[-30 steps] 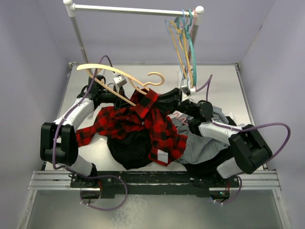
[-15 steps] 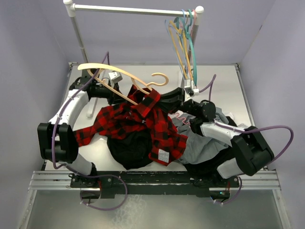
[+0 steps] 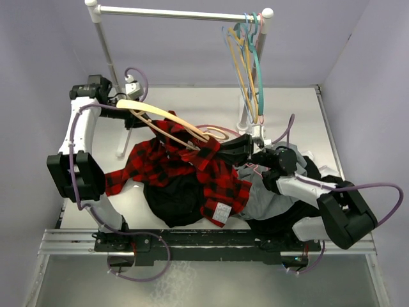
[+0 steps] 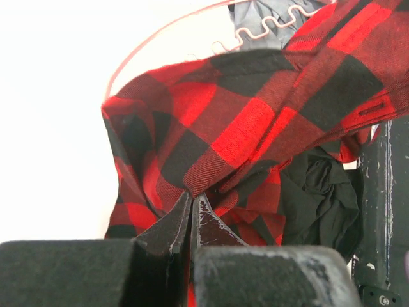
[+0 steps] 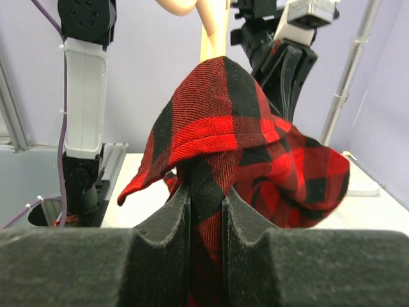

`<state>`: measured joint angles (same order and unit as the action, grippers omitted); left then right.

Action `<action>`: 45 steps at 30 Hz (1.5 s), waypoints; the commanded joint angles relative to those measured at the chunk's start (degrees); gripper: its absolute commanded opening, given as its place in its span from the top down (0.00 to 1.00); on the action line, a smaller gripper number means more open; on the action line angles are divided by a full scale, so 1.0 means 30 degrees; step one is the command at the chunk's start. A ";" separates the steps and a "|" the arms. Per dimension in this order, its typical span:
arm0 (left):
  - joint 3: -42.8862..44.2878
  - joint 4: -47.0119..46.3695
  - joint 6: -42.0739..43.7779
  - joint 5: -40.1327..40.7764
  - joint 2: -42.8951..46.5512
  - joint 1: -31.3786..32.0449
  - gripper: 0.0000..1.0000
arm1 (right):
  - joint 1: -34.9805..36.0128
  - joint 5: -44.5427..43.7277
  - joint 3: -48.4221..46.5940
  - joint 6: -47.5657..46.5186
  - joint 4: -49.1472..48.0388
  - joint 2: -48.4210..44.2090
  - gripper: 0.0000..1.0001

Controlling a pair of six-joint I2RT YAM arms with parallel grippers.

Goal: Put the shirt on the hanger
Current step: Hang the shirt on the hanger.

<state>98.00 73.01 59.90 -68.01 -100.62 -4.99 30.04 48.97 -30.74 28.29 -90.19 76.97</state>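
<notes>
Nearest to the arm bases, a plain black garment (image 3: 174,199) lay on the bench (image 3: 294,109), bulging out from under the near edge of the shirt (image 3: 167,160). A pale label (image 3: 218,213) showed on the shirt's near right corner. A plain grey garment (image 3: 263,195) was heaped just to the right of the shirt, touching it. The shirt itself was spread and rumpled across the middle of the bench, one sleeve trailing off to its left, with its far part lifted clear of the surface. The right pincer (image 5: 206,192) came in from the right of the shirt and was clamped on a raised fold of plaid; the right wrist view showed the cloth squeezed between both fingers and rising in a peak above them. The left pincer (image 4: 193,201) stood at the shirt's far left edge, its jaws drawn fully together. In the left wrist view the plaid folds gathered to a point at the fingertips, consistent with a pinch on a thin edge of the shirt. The hanger (image 3: 156,112) lay tilted across the far edge of the shirt, its left end reaching out beyond the shirt and its hook end resting over the plaid near the right pincer. How far it sat inside the cloth could not be determined. Well beyond the shirt stood a clothes rail (image 3: 182,13), with several spare hangers (image 3: 249,61) hung at its right end.
</notes>
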 commanded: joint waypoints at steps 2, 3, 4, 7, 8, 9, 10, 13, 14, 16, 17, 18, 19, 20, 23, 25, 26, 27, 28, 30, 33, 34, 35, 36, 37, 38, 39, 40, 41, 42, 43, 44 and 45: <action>0.2411 0.3518 0.2990 -0.1806 0.0281 -0.1030 1.00 | -0.0068 -0.0875 0.0920 -0.2425 -0.2752 -0.0861 1.00; 0.2675 0.3787 0.3027 -0.1927 0.0334 -0.1107 1.00 | -0.0081 -0.1070 0.1080 -0.2546 -0.2708 -0.0918 1.00; 0.2902 0.4080 0.3141 -0.2026 0.0381 -0.1143 1.00 | -0.0101 -0.1076 0.1213 -0.2598 -0.2824 -0.0936 1.00; 0.3611 0.4290 0.2577 -0.2386 0.0258 -0.1148 1.00 | -0.0115 -0.0622 0.1284 -0.2355 -0.3118 -0.0753 1.00; 0.4074 0.4531 0.2488 -0.2541 0.0086 -0.1148 1.00 | -0.0119 -0.0401 0.1261 -0.2241 -0.3190 -0.0692 1.00; 0.4725 0.4928 0.2491 -0.2766 -0.0148 -0.1148 1.00 | -0.0113 -0.0201 0.1206 -0.2138 -0.3214 -0.0629 1.00; 0.5436 0.5190 0.1906 -0.2886 -0.0404 -0.1148 1.00 | -0.0112 -0.0019 0.1247 -0.2173 -0.3162 -0.0588 1.00; 0.6992 0.5223 0.0657 -0.3159 -0.0327 -0.1148 1.00 | -0.0253 0.0402 0.1475 -0.2886 -0.2519 -0.0849 1.00; 0.7059 0.5223 0.0651 -0.3169 -0.0002 -0.1140 1.00 | -0.0265 0.0474 0.1567 -0.3034 -0.2364 -0.1019 1.00; 0.7323 0.5194 0.0569 -0.3076 0.0767 -0.1148 1.00 | -0.0282 0.0549 0.1527 -0.3303 -0.1699 -0.1426 1.00; 0.7537 0.5179 0.0380 -0.2979 0.1062 -0.1148 1.00 | -0.0283 0.0537 0.1419 -0.3432 -0.1288 -0.1655 1.00; 0.7784 0.5140 0.0140 -0.2857 0.1443 -0.1148 1.00 | -0.0272 0.0649 0.1186 -0.3463 -0.0954 -0.1815 1.00; 0.8028 0.4920 -0.0333 -0.2659 0.1758 -0.1148 1.00 | -0.0264 0.0787 0.0911 -0.3303 -0.0671 -0.1945 1.00; 0.8167 0.4595 -0.0857 -0.2469 0.2130 -0.1148 1.00 | -0.0270 0.0911 0.0419 -0.3059 -0.0533 -0.2030 1.00; 0.7920 0.2113 -0.3499 -0.1529 0.3543 -0.1148 1.00 | -0.0236 0.0686 -0.1220 -0.2744 0.0764 -0.2172 1.00; 0.7557 -0.0131 -0.5863 -0.0661 0.4627 -0.1155 1.00 | -0.0164 0.0698 -0.2326 -0.2070 0.0513 -0.2020 1.00; 0.7468 -0.1265 -0.6917 -0.0209 0.5129 -0.1171 1.00 | -0.0107 0.0738 -0.2900 -0.1798 0.0333 -0.1949 1.00; 0.7508 -0.2580 -0.7997 0.0475 0.5525 -0.1176 1.00 | -0.0027 0.0707 -0.3554 -0.1662 0.0358 -0.1845 1.00; 0.7762 -0.3278 -0.8839 0.0995 0.5864 -0.1162 1.00 | 0.0104 0.0692 -0.4281 -0.1575 0.0533 -0.1681 1.00; 0.8838 -0.4158 -1.0281 0.2119 0.6027 -0.1177 1.00 | 0.0337 0.0866 -0.5842 -0.1271 0.0628 -0.1170 1.00; 1.0898 -0.5006 -1.1585 0.3498 0.5871 -0.1177 1.00 | 0.0653 0.0925 -0.8475 -0.0529 0.0507 -0.0003 1.00; 1.1368 -0.5475 -1.1975 0.3867 0.5937 -0.1177 1.00 | 0.0665 0.0972 -0.9616 -0.0148 0.0489 0.0380 1.00; 1.1941 -0.5848 -1.2326 0.4154 0.6003 -0.1195 1.00 | 0.0703 0.0996 -1.0521 0.0244 0.0370 0.0765 1.00; 1.2333 -0.6283 -1.2665 0.4454 0.6063 -0.1179 1.00 | 0.0708 0.1039 -1.1366 0.0567 0.0135 0.1142 1.00; 1.2653 -0.6781 -1.3048 0.4817 0.6162 -0.1177 1.00 | 0.0708 0.1074 -1.2120 0.0953 -0.0128 0.1461 1.00; 1.2994 -0.7238 -1.3385 0.5185 0.6237 -0.1177 1.00 | 0.0730 0.1093 -1.2774 0.1141 -0.0414 0.1779 1.00; 1.3314 -0.7724 -1.3680 0.5520 0.6323 -0.1181 1.00 | 0.0730 0.1106 -1.3457 0.1588 -0.0706 0.2071 1.00; 1.3677 -0.8133 -1.3966 0.5866 0.6337 -0.1188 1.00 | 0.0722 0.1060 -1.4362 0.2006 -0.0940 0.2327 1.00; 1.4077 -0.8436 -1.4177 0.6085 0.6314 -0.1186 1.00 | 0.0736 0.1055 -1.4944 0.2413 -0.1142 0.2572 1.00; 1.4545 -0.8595 -1.4281 0.6179 0.6267 -0.1182 1.00 | 0.0745 0.1025 -1.5376 0.2889 -0.1357 0.2745 1.00; 1.4896 -0.8666 -1.4330 0.6205 0.6202 -0.1185 1.00 | 0.0753 0.0933 -1.5595 0.3399 -0.1567 0.2873 1.00; 1.5105 -0.8628 -1.4351 0.6124 0.6157 -0.1178 1.00 | 0.0762 0.0808 -1.5494 0.3855 -0.1806 0.2889 1.00; 1.5054 -0.8484 -1.4280 0.5923 0.6163 -0.1181 1.00 | 0.0759 0.0701 -1.5013 0.4249 -0.2063 0.2781 1.00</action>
<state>139.41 53.82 20.38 -51.53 -83.35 -8.25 32.36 54.57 -74.28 33.93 -89.89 86.04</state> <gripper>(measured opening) 0.004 0.194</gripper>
